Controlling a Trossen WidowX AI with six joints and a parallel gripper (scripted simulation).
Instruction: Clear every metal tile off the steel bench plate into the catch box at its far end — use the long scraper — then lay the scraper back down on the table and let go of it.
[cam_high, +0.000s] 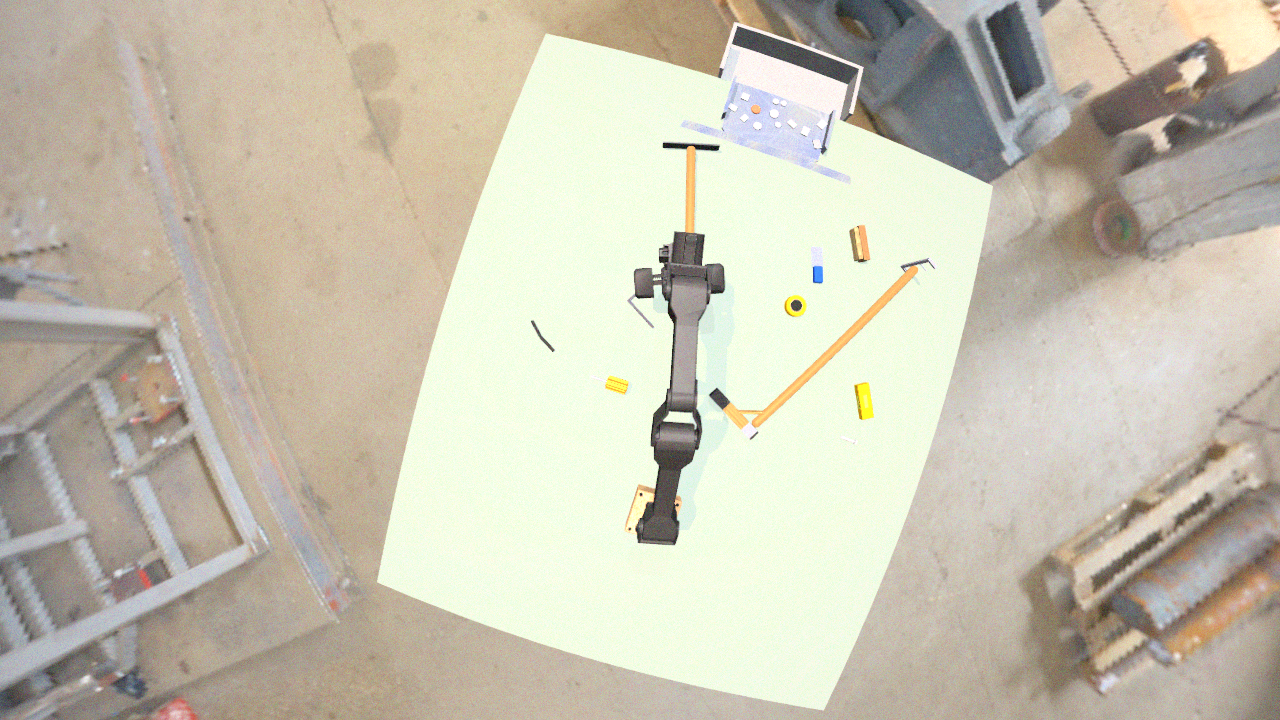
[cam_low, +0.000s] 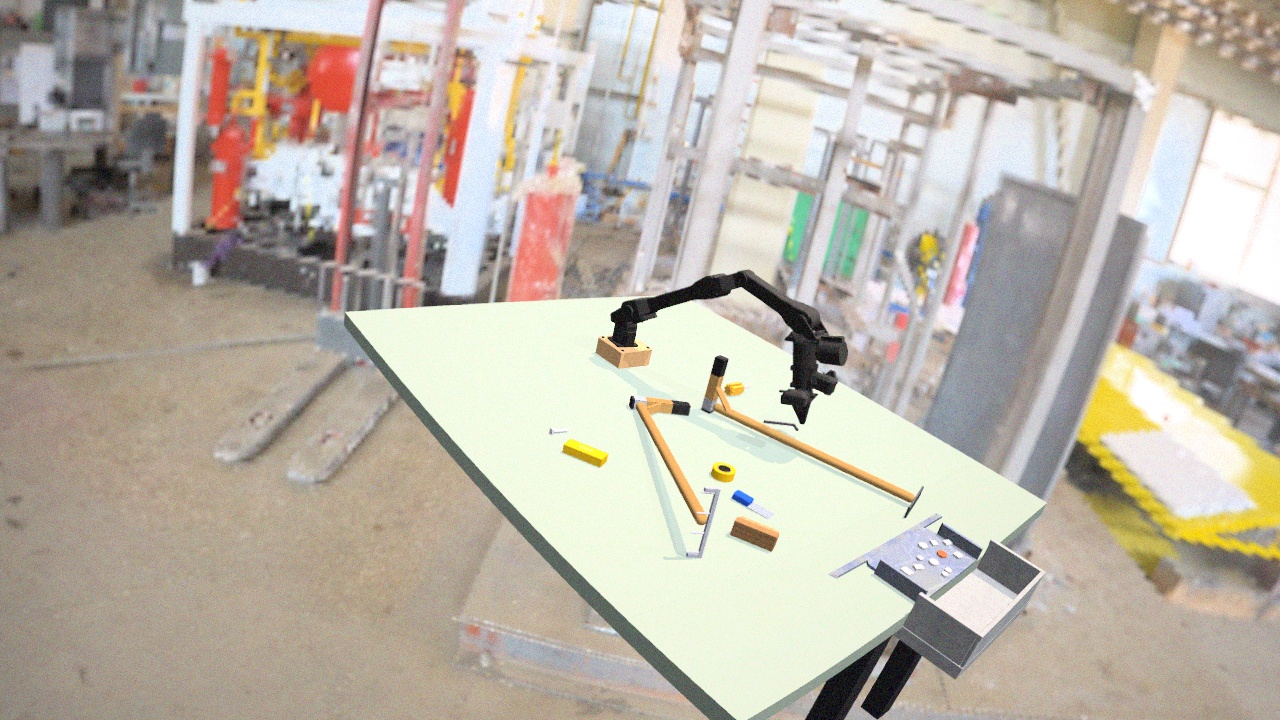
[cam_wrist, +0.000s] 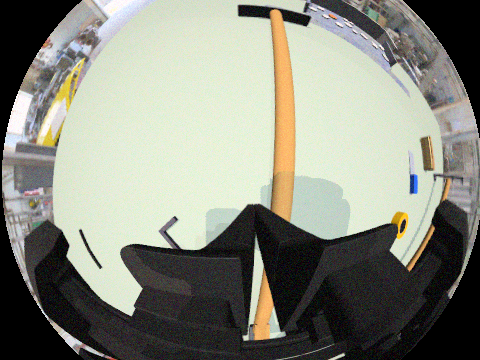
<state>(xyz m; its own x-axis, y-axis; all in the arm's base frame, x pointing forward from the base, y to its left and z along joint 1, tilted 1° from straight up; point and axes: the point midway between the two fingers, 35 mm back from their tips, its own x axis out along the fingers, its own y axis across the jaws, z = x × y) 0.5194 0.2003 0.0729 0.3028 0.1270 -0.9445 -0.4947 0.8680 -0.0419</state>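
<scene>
Claw (cam_high: 688, 246) (cam_low: 802, 419) (cam_wrist: 254, 210): one, pointing down, fingertips together, nothing held.
Scraper (cam_high: 690, 192) (cam_low: 823, 456) (cam_wrist: 284, 100), long, wooden: one, unheld. Shaft runs below the claw, blade ahead, upright grip (cam_low: 715, 385) behind, toward the arm's base. Contact between fingertips and shaft: cannot tell.
Bench plate (cam_high: 747, 134) (cam_low: 899, 553): ahead and right of the claw. Bears pale tiles (cam_high: 774, 113) (cam_low: 922, 545) and an orange disc (cam_high: 756, 109) (cam_low: 941, 554), all uncleared.
Catch box (cam_high: 787, 49) (cam_low: 935, 631): beyond the plate; no tiles seen inside.
Step in hand, as judged: getting or lining up the scraper; sweeping not begun. Next move: likely back to the grip, open, close on it, then bring the blade right, behind the tiles. A low, shut claw could knock the shaft askew.
Also present: hex key (cam_high: 640, 311) (cam_low: 781, 423) (cam_wrist: 169, 231), just left of the claw; tape roll (cam_high: 787, 306) (cam_low: 723, 479) (cam_wrist: 397, 225), wooden block (cam_high: 861, 242) (cam_low: 754, 533) (cam_wrist: 427, 153) and hooked rake (cam_high: 836, 344) (cam_low: 666, 447) (cam_wrist: 446, 189), right. None appears to block the short way from blade to plate; the plate's side walls would want a straight entry.
</scene>
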